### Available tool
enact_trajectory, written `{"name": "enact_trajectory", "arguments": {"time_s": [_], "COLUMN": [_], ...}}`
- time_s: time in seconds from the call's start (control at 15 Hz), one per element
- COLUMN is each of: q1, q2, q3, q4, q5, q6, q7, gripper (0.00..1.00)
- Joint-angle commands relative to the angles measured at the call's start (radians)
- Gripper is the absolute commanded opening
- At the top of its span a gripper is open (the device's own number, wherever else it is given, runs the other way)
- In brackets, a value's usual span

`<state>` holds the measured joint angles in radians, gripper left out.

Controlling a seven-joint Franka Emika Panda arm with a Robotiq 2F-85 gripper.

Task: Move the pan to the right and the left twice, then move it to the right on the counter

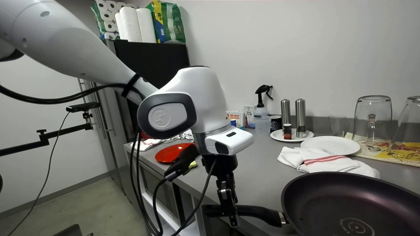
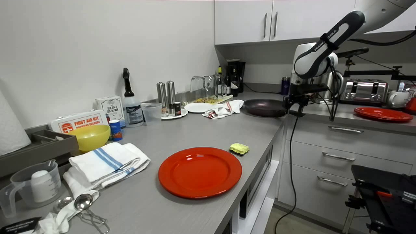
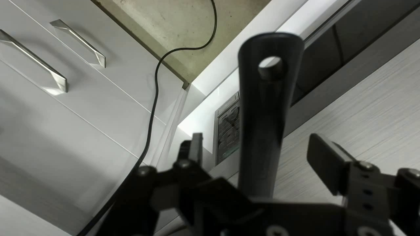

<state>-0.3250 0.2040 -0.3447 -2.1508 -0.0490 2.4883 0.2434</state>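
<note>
Nearest, you're seeing one pan [image 1: 351,203] resting on the counter [image 1: 257,180], its handle [image 1: 261,213] overhanging the front. Your gripper [image 3: 261,155] is straddling that handle, two fingers [image 3: 325,160] spread clear of both sides. Beyond, two glass pitchers [image 1: 372,113], two white plates [image 1: 330,146] and two steel grinders [image 1: 285,111] are sitting.

A low sheen is shown by the round black frying pan [image 1: 351,206], smooth plastic by its curved black handle [image 3: 262,131]. The grey counter [image 3: 377,105] is marked by a matt, brushed grain, while gloss is carried by the round red plate [image 2: 200,172]. Soft cloth is seen in the red-striped white towel [image 1: 328,166].
</note>
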Motion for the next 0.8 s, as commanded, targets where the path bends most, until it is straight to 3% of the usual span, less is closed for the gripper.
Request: {"name": "enact_trajectory", "arguments": {"time_s": [0.0,0.47,0.73], "q1": [0.009,0.011,0.009], "q2": [-0.026,-0.156,-0.202], "q3": [-0.005,0.007,0.008], "q4": [-0.007,-0.029,-0.026], "q5": [-0.004,-0.004,-0.049], "q6": [0.009,0.036,-0.048], "q7": [-0.001,-0.040,-0.020], "gripper": [1.00,1.00,1.00]}}
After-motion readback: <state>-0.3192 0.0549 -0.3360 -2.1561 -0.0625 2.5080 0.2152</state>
